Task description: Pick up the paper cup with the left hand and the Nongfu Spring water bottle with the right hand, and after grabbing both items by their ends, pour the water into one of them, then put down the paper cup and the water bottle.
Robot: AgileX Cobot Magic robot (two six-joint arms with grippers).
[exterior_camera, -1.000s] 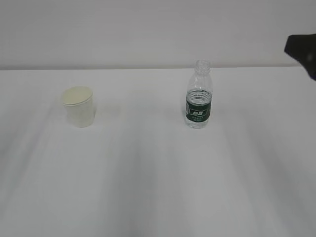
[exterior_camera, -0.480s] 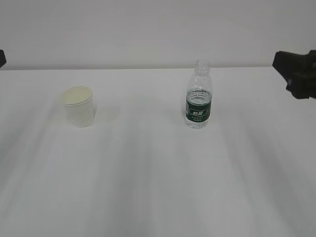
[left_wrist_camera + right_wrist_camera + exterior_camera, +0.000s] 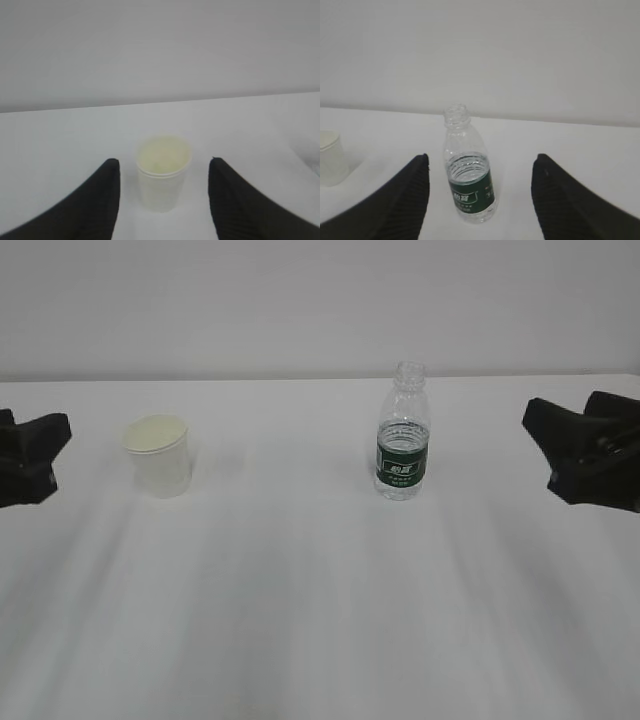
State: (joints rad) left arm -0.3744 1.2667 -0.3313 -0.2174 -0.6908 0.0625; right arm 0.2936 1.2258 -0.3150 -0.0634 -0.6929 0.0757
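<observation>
While the cup stands upright on the table, the bottle stands well to its right; both grippers, left and right, hover wide open, holding nothing.

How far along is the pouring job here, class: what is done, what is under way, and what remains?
Done: nothing yet; the paper cup and water bottle stand upright on the table, untouched. In hand: the open left gripper faces the cup and the open right gripper faces the bottle. Left: grasping both, pouring, then setting them down.
</observation>
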